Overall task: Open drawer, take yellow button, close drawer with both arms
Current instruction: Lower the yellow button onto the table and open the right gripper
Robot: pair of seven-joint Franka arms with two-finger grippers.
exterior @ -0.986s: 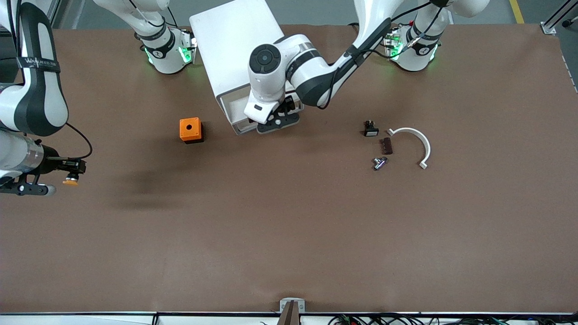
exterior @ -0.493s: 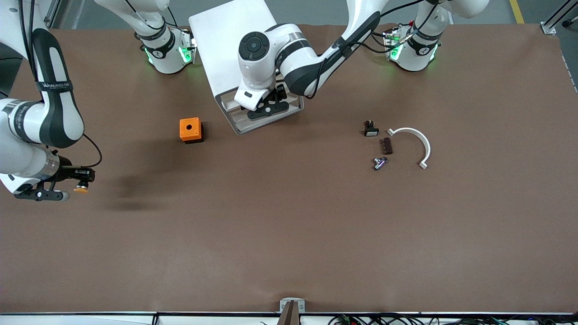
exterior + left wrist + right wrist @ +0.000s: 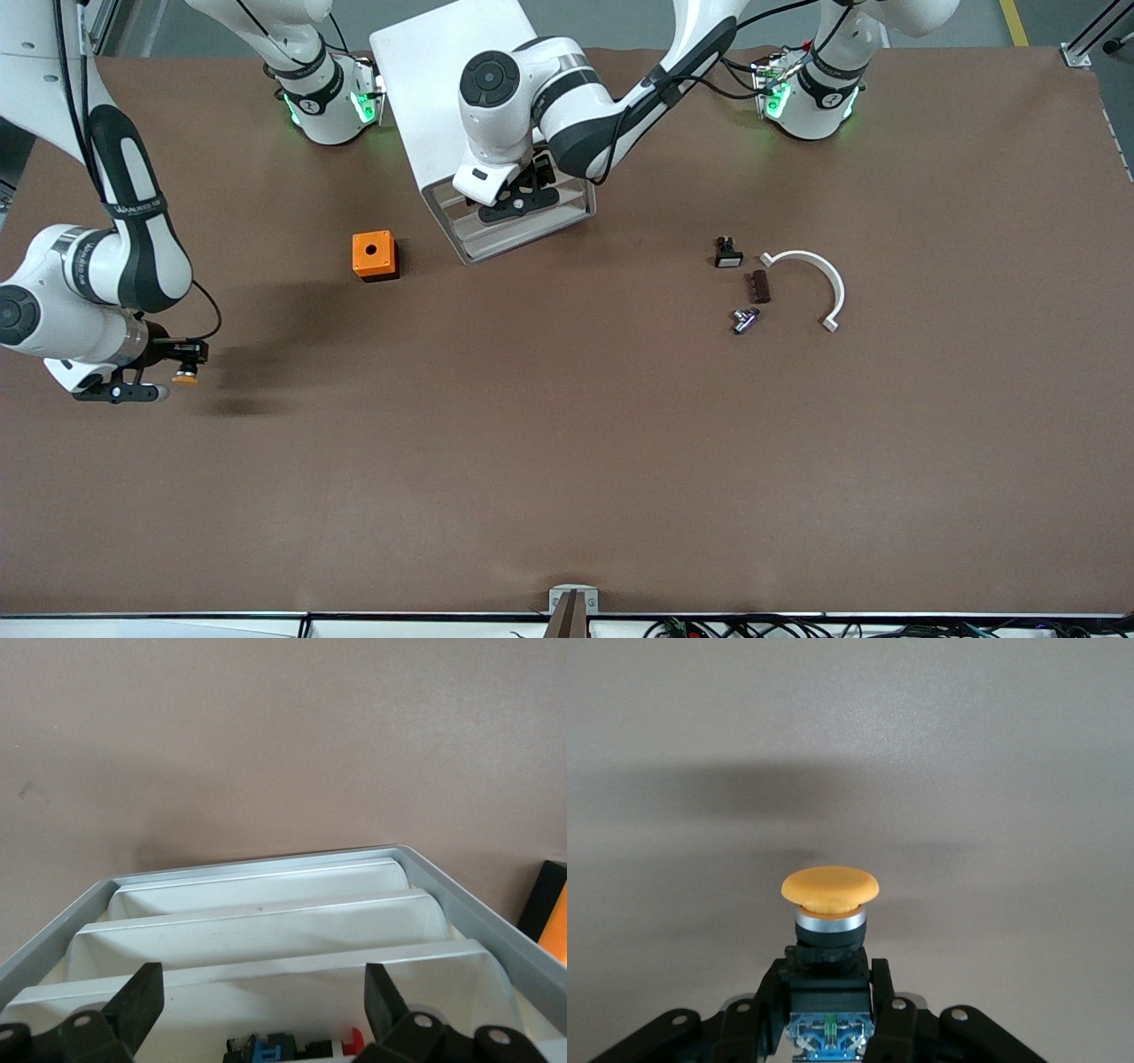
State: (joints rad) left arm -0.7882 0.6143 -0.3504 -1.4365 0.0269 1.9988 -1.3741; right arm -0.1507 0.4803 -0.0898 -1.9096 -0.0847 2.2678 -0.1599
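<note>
The white cabinet (image 3: 443,80) stands between the arm bases. My left gripper (image 3: 518,202) is open at its front face, over the stacked drawer fronts. In the left wrist view its fingers (image 3: 142,992) stand wide apart on either side of the uppermost drawer (image 3: 213,1010), pushing against it; small blue, black and red parts show inside that drawer. My right gripper (image 3: 182,370) is shut on the button (image 3: 186,378), low over the table at the right arm's end. In the right wrist view the gripper (image 3: 829,979) clamps the dark body, and the orange-yellow cap (image 3: 830,889) sticks out past the fingertips.
An orange cube with a hole (image 3: 373,254) sits near the cabinet. Toward the left arm's end lie a small black part with a white face (image 3: 727,255), a brown part (image 3: 758,286), a metal piece (image 3: 744,320) and a white curved bracket (image 3: 819,275).
My left gripper moved in toward the cabinet, and the uppermost drawer slid inward with it. My right arm carried the button toward the middle of the table and nearer the front camera.
</note>
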